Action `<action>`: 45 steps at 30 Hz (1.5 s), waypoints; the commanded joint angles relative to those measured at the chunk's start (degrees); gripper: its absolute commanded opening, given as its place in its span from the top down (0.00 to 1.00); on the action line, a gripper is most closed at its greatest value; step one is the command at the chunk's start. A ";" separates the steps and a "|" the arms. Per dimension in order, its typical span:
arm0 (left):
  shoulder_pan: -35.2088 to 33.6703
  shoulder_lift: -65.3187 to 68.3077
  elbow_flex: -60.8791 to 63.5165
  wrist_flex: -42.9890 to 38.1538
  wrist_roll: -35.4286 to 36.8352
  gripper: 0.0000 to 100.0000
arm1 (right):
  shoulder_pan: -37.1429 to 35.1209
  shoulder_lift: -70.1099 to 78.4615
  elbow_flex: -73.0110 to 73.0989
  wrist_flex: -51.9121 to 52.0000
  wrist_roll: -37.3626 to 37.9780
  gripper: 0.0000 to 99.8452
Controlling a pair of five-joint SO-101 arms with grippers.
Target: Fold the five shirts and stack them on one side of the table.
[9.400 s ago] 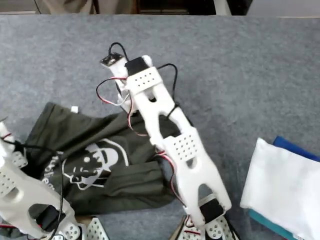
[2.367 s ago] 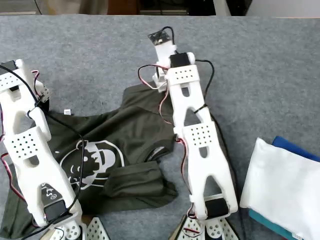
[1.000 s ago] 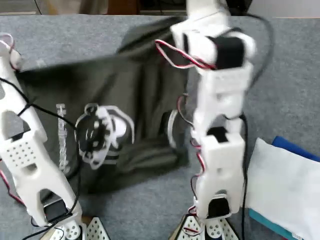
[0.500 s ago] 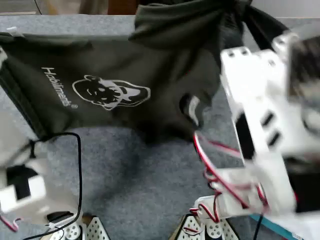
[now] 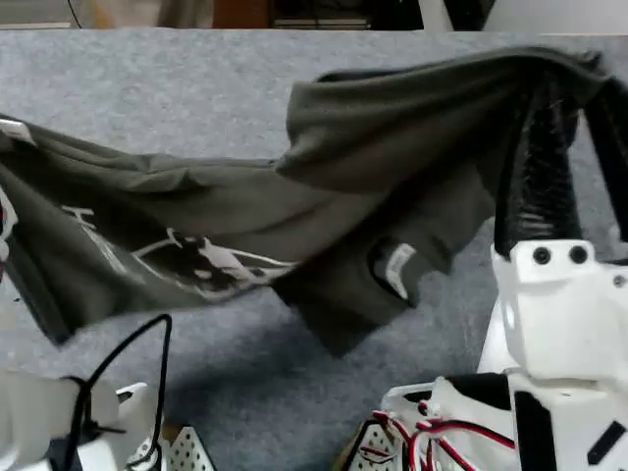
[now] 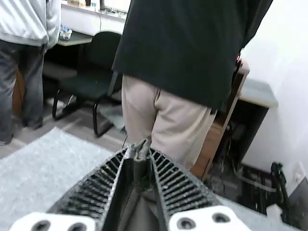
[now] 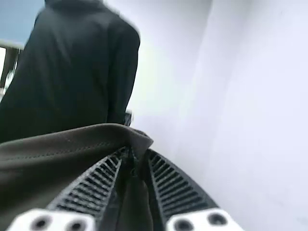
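Observation:
A dark olive shirt (image 5: pixel 392 147) with a white print (image 5: pixel 196 260) hangs in the air above the table, stretched from the left edge to the upper right. My right gripper (image 5: pixel 577 80) is raised at the upper right, its black fingers shut on one corner of the shirt. In the right wrist view the gripper (image 7: pixel 134 155) pinches the stitched hem of the shirt (image 7: pixel 57 154). In the left wrist view my left gripper (image 6: pixel 140 148) is shut on a narrow fold of the shirt (image 6: pixel 140 166), held high above the table. A white label (image 5: pixel 397 267) shows on the sagging middle.
The grey table covering (image 5: pixel 196 88) spreads beneath the hanging shirt. The right arm's white body (image 5: pixel 559 324) fills the near right corner. Both arm bases (image 5: pixel 392 446) stand at the near edge, with a black cable (image 5: pixel 147 343) looping at the near left.
Both arms have lifted the shirt off the table and spread it in the air. Since half a second ago its middle has sagged and the right arm has risen further.

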 commanded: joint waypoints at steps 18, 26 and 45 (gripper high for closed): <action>-9.32 -23.08 61.19 -11.78 -0.79 0.98 | 0.66 -0.22 5.67 -0.70 1.58 1.00; -9.14 -27.47 80.35 -33.41 -0.26 0.98 | 0.92 -0.13 23.08 -3.25 2.02 1.00; -2.11 -28.09 59.43 -32.70 -0.79 0.98 | 1.01 -4.00 42.77 -20.66 1.93 1.00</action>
